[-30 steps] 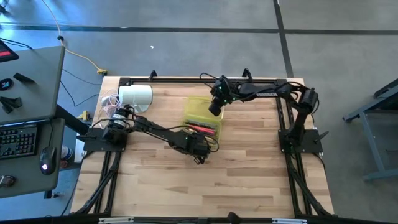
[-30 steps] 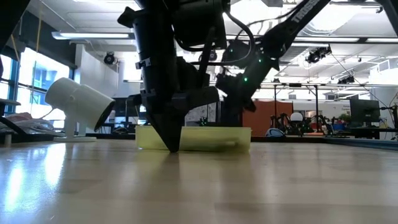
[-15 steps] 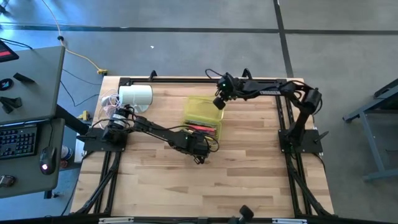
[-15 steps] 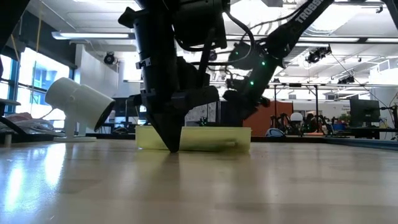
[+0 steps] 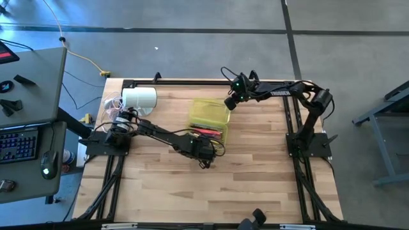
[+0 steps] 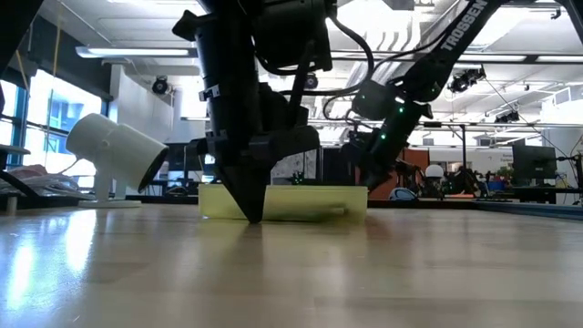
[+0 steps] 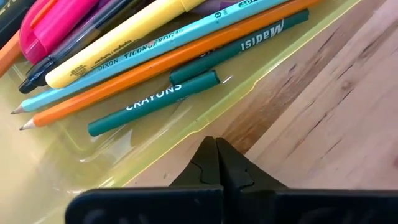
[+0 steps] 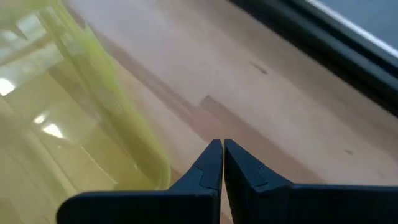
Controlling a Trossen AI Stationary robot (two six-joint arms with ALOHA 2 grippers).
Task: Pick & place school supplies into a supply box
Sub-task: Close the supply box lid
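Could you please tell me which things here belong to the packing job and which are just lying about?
Job:
- supply box
- pens and pencils
- green crayons
- left gripper
- right gripper

Lying about:
- white cylinder
- keyboard
- yellow cable

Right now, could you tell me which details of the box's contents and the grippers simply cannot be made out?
- Supply box contents, high view: too small; only a reddish streak shows.
- Low view: the box's wall hides the contents; the left arm covers its left part.
- Left wrist view: the picture's edges cut off the pens.
- Left gripper tip, low view: touching the table or just above, unclear.
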